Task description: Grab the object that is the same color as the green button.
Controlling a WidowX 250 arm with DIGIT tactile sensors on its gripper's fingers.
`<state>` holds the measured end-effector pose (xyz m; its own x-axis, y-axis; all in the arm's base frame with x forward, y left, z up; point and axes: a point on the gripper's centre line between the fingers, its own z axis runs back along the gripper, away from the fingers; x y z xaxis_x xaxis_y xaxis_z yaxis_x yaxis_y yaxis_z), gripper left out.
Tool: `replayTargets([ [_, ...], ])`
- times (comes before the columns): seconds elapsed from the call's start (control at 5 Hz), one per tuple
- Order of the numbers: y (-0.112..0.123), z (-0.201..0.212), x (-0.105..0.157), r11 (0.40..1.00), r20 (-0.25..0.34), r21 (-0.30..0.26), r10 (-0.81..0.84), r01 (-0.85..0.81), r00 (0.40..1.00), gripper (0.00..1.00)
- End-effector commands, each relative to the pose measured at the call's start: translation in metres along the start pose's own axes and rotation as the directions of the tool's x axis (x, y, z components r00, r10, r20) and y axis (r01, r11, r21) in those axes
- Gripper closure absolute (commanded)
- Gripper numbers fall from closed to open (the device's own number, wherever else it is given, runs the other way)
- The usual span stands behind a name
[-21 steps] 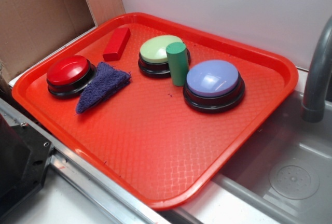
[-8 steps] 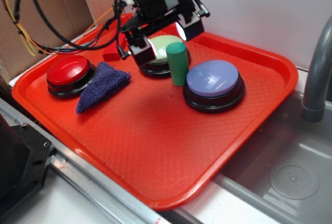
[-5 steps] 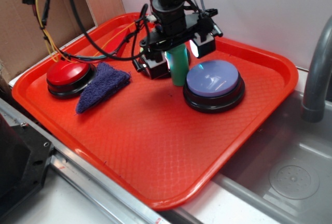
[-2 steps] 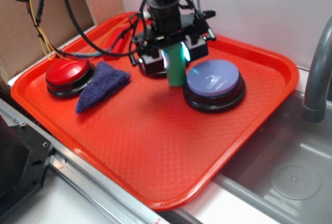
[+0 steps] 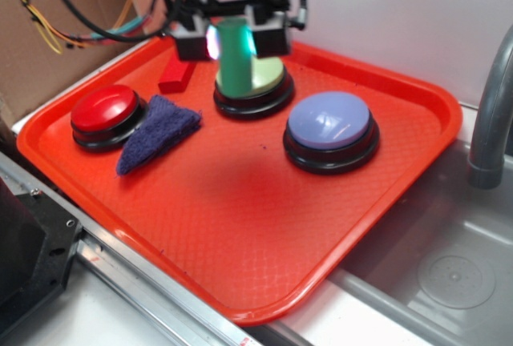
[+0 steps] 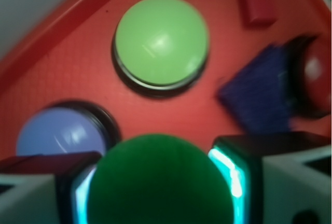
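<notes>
Black pincer (image 5: 233,40) with pale grey finger blocks (image 5: 268,38) lit cyan inside — black, yellow and orange cables (image 5: 56,18) trailing behind.

- green cylinder (image 6: 158,180): wrist view cuts it off at the 6 o'clock edge, only the blurred top shows; in exterior view its upper end sits hidden between the gripper (image 5: 233,40) pads.
- green button (image 5: 255,83): cylinder covers its 9 o'clock part in exterior view.
- arm above gripper: cropped at 12 o'clock edge, exterior.
- red button (image 6: 315,81): cut by 3 o'clock edge, blurred.
- blue cloth (image 6: 257,97): motion-blurred, texture unreadable.
- red block (image 6: 257,0): cut at 12 o'clock edge.
- lavender button (image 6: 59,133): lower part hidden behind gripper finger.
</notes>
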<state>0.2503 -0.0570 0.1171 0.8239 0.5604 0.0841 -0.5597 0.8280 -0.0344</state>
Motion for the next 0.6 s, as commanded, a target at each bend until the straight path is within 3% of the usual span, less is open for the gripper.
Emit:
replayTargets([
  [0.0,0.026,0.069,-0.021,0.953,0.082,-0.116,-0.272,0.28,0.959,1.0],
  [0.4,0.061,0.093,-0.04,0.907,0.121,-0.236,-0.329,0.349,0.937,1.0],
])
